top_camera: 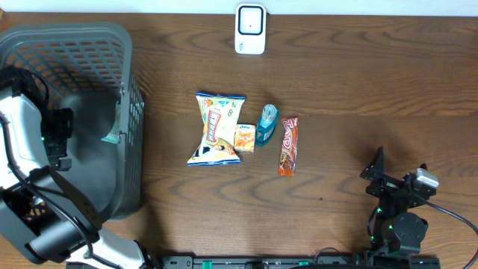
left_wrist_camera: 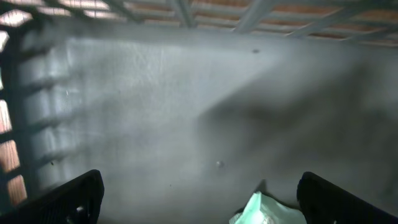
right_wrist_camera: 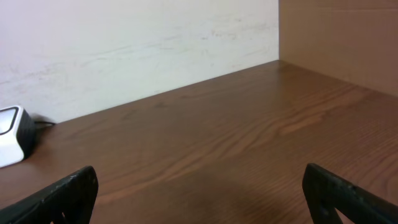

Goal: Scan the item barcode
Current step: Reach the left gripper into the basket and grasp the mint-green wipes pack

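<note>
Several snack items lie in the middle of the table: a yellow chip bag (top_camera: 216,128), a small orange packet (top_camera: 244,138), a teal item (top_camera: 267,125) and an orange bar (top_camera: 289,146). The white barcode scanner (top_camera: 250,28) stands at the far edge, and it also shows at the left border as the scanner (right_wrist_camera: 12,142) in the right wrist view. My left gripper (left_wrist_camera: 199,202) hangs open inside the grey basket (top_camera: 45,45), just above a pale green packet (left_wrist_camera: 261,213) that lies near its right finger. My right gripper (top_camera: 401,166) rests open and empty at the near right.
The basket's floor (left_wrist_camera: 155,106) fills the left wrist view, with its slatted wall along the top. The pale green packet (top_camera: 113,128) lies against the basket's right wall. A cardboard panel (right_wrist_camera: 339,37) stands to the right beyond bare wood.
</note>
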Motion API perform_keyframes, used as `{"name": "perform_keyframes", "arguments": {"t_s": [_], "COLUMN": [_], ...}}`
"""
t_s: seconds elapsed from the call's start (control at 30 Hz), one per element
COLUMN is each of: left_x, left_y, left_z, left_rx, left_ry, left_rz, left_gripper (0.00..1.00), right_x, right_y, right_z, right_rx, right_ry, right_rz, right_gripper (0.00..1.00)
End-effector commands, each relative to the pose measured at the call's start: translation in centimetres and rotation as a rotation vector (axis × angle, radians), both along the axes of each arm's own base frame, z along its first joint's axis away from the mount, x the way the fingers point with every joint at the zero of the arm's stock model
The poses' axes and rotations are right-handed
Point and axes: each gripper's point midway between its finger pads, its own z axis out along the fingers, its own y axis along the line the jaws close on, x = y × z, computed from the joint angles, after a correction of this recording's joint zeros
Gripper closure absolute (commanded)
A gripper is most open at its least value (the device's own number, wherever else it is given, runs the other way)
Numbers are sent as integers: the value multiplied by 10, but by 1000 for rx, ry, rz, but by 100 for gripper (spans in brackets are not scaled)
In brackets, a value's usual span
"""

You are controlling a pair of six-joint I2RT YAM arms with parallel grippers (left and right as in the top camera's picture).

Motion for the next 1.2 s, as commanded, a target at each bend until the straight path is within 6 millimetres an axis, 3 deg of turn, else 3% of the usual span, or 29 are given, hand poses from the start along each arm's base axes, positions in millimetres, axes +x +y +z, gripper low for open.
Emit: {"name": "perform_keyframes", "arguments": {"t_s": [0.0,0.2,0.4,0.57,0.83,1.03,1.17], "left_x": [-5,1,56,83,89,98,98], "left_y": [-8,-15,-29,-39,-36,-58,-63], "left_z": [-22,-39,-38,-30,-29,-20,-18], "left_rx": [-66,-125,-204,-204,-144,-189,-193], "left_ry": [42,56,-185,-333,-348,-479,-500], "left_rz": [87,42,-466,-770,-980,-1161,-1223], "left_gripper": [2,2,2,2,2,2,2], "right_x": [-1,-1,-1,-1,-1,-1,-1], "right_y": [-2,-2,-2,-2,-2,-2,-2], "right_z": [-1,-1,-1,-1,-1,-1,-1], "right_rx": [-10,-10,-10,-10,-10,-10,-10], "right_ry": [6,6,6,6,6,6,6], "right_rz": [-7,-7,-7,-7,-7,-7,-7], "right_gripper": [1,1,1,1,1,1,1]}}
